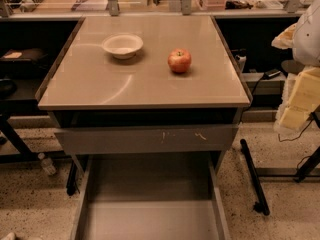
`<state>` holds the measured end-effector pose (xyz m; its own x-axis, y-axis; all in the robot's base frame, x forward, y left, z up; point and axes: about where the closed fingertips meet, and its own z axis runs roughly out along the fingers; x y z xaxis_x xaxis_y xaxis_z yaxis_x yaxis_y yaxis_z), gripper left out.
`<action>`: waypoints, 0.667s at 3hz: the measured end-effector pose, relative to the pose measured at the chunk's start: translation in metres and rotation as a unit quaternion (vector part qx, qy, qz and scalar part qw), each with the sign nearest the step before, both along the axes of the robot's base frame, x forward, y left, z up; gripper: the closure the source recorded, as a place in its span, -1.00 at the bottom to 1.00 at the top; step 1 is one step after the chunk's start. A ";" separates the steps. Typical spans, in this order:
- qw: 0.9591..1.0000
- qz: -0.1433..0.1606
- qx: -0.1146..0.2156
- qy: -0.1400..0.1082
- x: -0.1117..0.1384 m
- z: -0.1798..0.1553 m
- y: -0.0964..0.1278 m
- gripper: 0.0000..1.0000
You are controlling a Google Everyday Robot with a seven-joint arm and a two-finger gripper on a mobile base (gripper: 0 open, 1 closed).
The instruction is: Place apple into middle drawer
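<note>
Apple: on counter, right of white bowl, apart from it.
Middle drawer: pulled open below counter.
Hand: right edge, beside counter; grip state cannot be told.

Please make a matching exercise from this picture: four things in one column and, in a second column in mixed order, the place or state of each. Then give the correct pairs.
Column one
1. apple
2. white bowl
3. middle drawer
4. end effector

Column two
A. pulled open, below the scratched drawer front
B. at the right edge of the view, off the right side of the tabletop
C. on the tabletop, right of its centre
D. on the tabletop, in its rear left part

Pairs: 1-C, 2-D, 3-A, 4-B
</note>
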<state>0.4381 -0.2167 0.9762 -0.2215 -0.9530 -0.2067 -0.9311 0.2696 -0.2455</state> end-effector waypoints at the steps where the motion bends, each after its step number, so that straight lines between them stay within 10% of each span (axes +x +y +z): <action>1: 1.000 0.000 0.000 0.000 0.000 0.000 0.000 -1.00; 2: 1.000 0.006 0.018 -0.015 0.008 0.000 0.003 -1.00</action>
<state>0.4458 -0.2141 0.9760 -0.2023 -0.9477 -0.2467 -0.9268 0.2667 -0.2645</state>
